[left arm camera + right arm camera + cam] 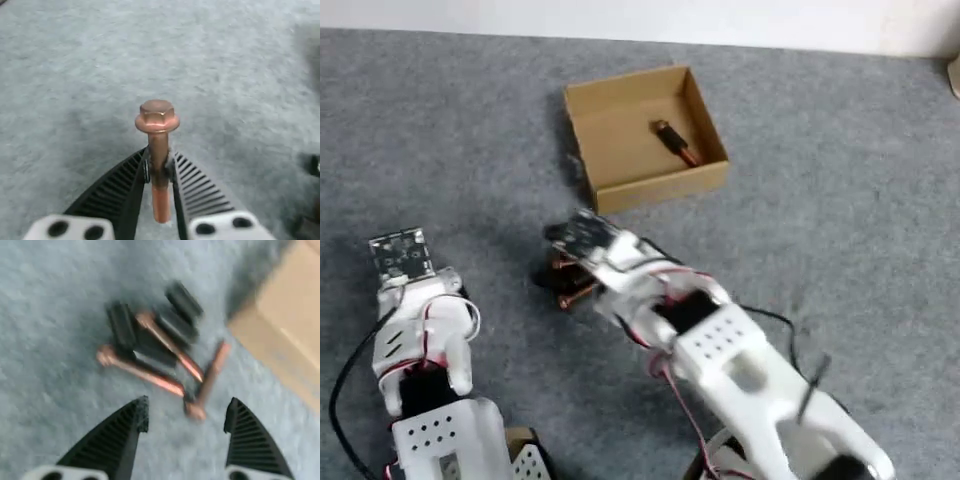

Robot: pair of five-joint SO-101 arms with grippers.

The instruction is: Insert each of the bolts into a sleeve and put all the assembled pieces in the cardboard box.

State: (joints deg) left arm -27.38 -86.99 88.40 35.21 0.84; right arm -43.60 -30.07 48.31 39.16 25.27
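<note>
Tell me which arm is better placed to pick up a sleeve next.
Right. The right gripper hangs open over the black sleeves and loose bolts, while the left gripper is shut on a bolt, away from them.

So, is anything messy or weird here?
Not really. The loose bolts and black sleeves lie in a crisscross heap near the cardboard box, but nothing looks broken or spilled. One piece lies inside the box. The left gripper grips a bolt.
</note>
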